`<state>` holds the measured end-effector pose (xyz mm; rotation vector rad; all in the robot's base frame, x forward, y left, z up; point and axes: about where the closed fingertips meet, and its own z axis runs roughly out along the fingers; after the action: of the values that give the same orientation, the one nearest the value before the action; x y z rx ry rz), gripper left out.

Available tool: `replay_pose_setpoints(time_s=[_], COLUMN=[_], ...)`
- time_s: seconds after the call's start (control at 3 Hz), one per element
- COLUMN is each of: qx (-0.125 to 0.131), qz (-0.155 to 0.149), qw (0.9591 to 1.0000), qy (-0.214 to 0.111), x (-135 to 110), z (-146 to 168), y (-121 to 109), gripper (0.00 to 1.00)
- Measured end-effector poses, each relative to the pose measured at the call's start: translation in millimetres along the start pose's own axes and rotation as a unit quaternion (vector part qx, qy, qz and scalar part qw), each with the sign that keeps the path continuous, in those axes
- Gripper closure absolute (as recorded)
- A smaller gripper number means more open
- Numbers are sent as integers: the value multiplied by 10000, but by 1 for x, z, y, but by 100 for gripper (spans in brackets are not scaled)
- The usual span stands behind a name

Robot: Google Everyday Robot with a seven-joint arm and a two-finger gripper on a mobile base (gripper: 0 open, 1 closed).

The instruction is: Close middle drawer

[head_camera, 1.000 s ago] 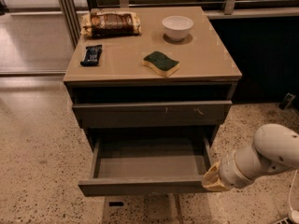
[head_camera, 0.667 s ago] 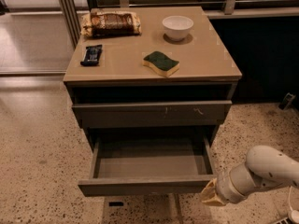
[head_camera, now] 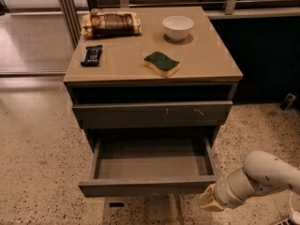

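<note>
The middle drawer (head_camera: 147,186) is pulled far out of the grey-brown cabinet (head_camera: 75,78); its plain front faces me and its grey box interior (head_camera: 150,161) holds nothing. Above it, the drawer with pale scratch marks (head_camera: 152,112) stands slightly out. My gripper (head_camera: 209,200), a cream tip on a white arm (head_camera: 262,175), is low at the bottom right, just right of and slightly below the middle drawer's front right corner. I cannot tell whether it touches the front.
On the cabinet top lie a white bowl (head_camera: 178,27), a green-and-yellow sponge (head_camera: 161,63), a dark snack bar (head_camera: 91,55) and a packaged snack (head_camera: 111,22). Speckled floor (head_camera: 37,163) surrounds the cabinet. A dark wall (head_camera: 267,50) stands to the right.
My gripper and arm have dropped lower, from beside the drawer's right front corner to just below it. The drawer is as far out as before.
</note>
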<state>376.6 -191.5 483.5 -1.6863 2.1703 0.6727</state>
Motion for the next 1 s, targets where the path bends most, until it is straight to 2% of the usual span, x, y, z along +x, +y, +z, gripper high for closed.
replay_pose_setpoints(time_s=[0.33, 0.67, 1.0], qx=[239, 705, 1019], qz=[-260, -660, -1022], qw=[9993, 9937, 9825], qy=[-97, -566, -1174], x=[16, 23, 21], z=[17, 42, 68], y=[-9, -30, -55], gripper=[100, 100, 100])
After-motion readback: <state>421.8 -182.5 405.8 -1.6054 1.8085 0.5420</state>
